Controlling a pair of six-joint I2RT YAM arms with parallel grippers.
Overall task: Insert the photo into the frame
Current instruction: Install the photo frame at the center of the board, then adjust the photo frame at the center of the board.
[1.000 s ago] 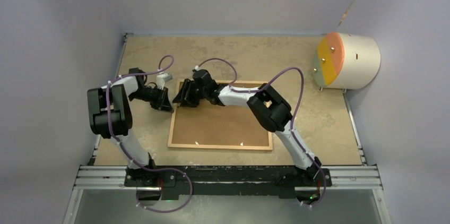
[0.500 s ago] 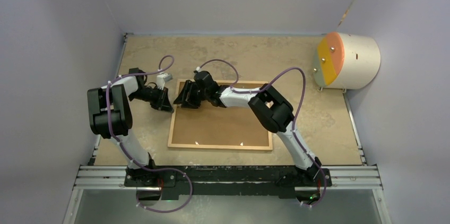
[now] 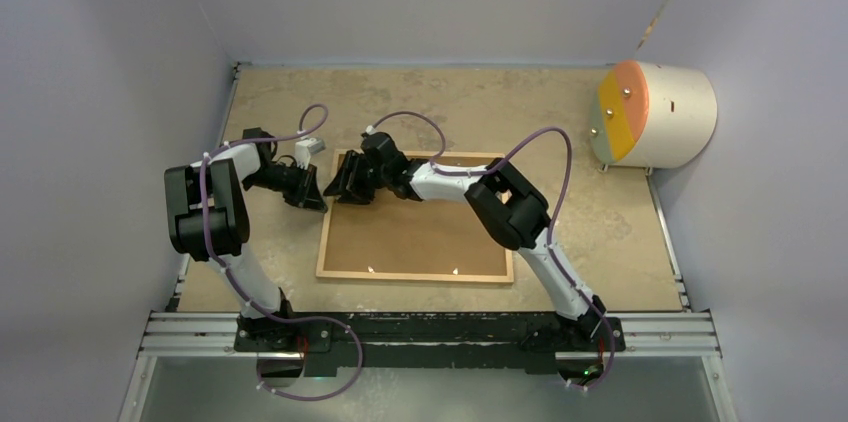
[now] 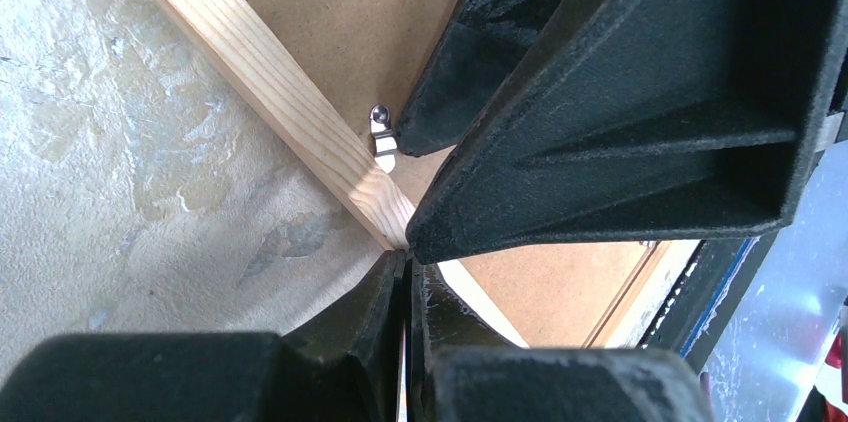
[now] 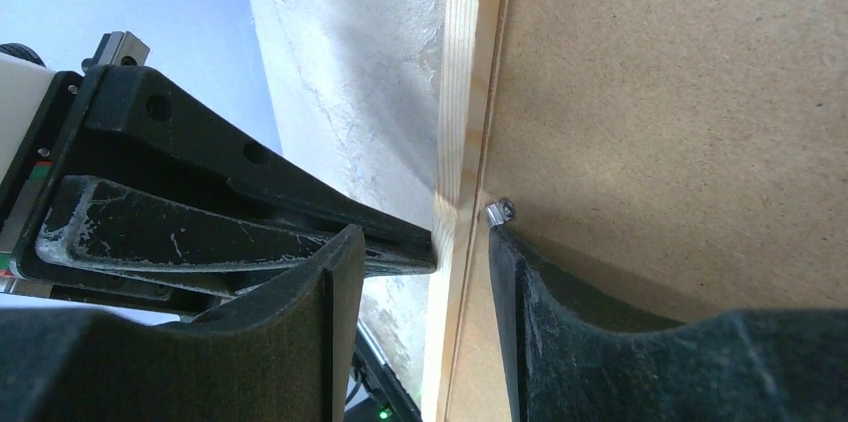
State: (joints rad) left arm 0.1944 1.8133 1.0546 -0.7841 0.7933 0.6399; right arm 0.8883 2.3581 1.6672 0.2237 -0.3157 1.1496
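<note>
- Seen from above, the thin light-orange wooden picture frame point(image 3: 415, 277) lies flat on the mottled tan table point(image 3: 480, 102), with a plain brown backing board point(image 3: 420, 237) filling it. Bare tabletop runs all round, and a white drum with an orange face point(image 3: 655, 114) sits well apart at the far right.
- Left wrist: my left claw point(image 4: 407, 277) is pressed together, tips touching the frame's outer edge beside a small metal clip point(image 4: 382, 132).
- Right wrist: my right claw point(image 5: 425, 242) stands apart astride the frame's left strip, one finger over table, the other on the board by the clip.
</note>
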